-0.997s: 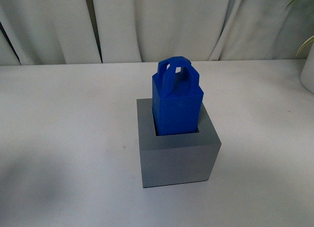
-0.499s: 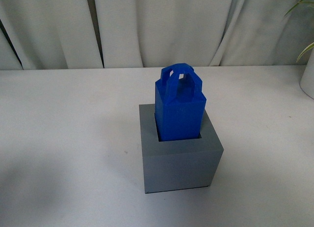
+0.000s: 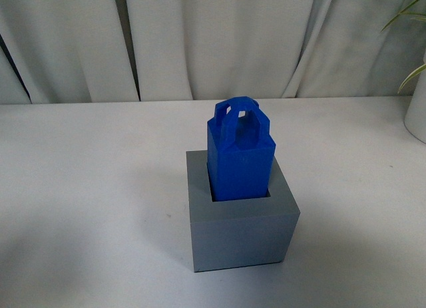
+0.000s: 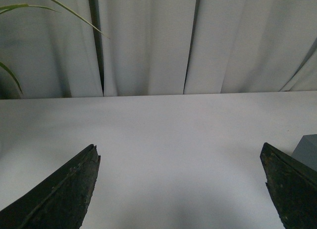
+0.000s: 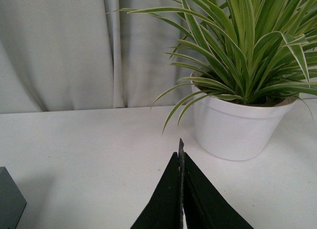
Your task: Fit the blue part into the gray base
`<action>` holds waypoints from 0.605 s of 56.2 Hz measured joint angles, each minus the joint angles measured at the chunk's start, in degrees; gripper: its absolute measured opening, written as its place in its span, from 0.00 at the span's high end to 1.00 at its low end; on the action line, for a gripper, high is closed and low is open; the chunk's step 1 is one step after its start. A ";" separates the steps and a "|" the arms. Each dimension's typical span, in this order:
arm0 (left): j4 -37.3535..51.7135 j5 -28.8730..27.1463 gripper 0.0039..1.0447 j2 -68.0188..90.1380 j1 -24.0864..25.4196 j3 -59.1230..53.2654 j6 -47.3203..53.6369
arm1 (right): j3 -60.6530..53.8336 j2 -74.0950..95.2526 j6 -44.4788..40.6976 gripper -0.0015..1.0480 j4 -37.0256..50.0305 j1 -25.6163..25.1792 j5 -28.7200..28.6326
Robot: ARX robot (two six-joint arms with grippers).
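Note:
The blue part (image 3: 240,154) stands upright in the square recess of the gray base (image 3: 241,231) in the middle of the white table; its loop handles and upper body rise above the base's top. Neither gripper shows in the front view. In the left wrist view my left gripper (image 4: 181,187) is open and empty over bare table, with a corner of the gray base (image 4: 308,152) beside one finger. In the right wrist view my right gripper (image 5: 181,155) is shut and empty, with a corner of the gray base (image 5: 9,199) at the frame's edge.
A green plant in a white pot (image 5: 237,125) stands on the table beyond my right gripper, and shows at the front view's right edge (image 3: 416,112). White curtains (image 3: 213,42) hang behind the table's far edge. A leaf (image 4: 64,11) reaches into the left wrist view.
The blue part and gray base keep their relation. The front view shifts slightly between frames, so the pair appears to move a little in the picture.

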 joint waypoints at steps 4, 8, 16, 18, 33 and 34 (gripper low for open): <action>0.00 0.00 0.06 0.00 0.00 0.00 0.02 | -0.87 -1.90 0.00 0.98 -1.07 -0.02 -0.04; 0.02 -0.02 0.06 0.00 0.00 0.00 0.00 | -1.36 -3.48 0.00 0.98 -2.03 -0.02 -0.04; 0.02 0.00 0.06 0.00 0.00 0.00 0.02 | -2.51 -7.17 0.02 0.98 -4.44 -0.02 -0.11; 0.02 0.00 0.06 0.00 0.00 0.00 0.02 | -2.82 -8.17 0.02 0.98 -5.18 -0.02 -0.07; 0.02 0.00 0.06 0.00 0.00 0.00 0.02 | -5.38 -13.31 0.04 0.98 -7.19 -0.02 -0.17; 0.02 0.00 0.06 0.00 0.00 0.00 0.02 | -5.38 -13.75 0.04 0.98 -7.67 -0.02 -0.20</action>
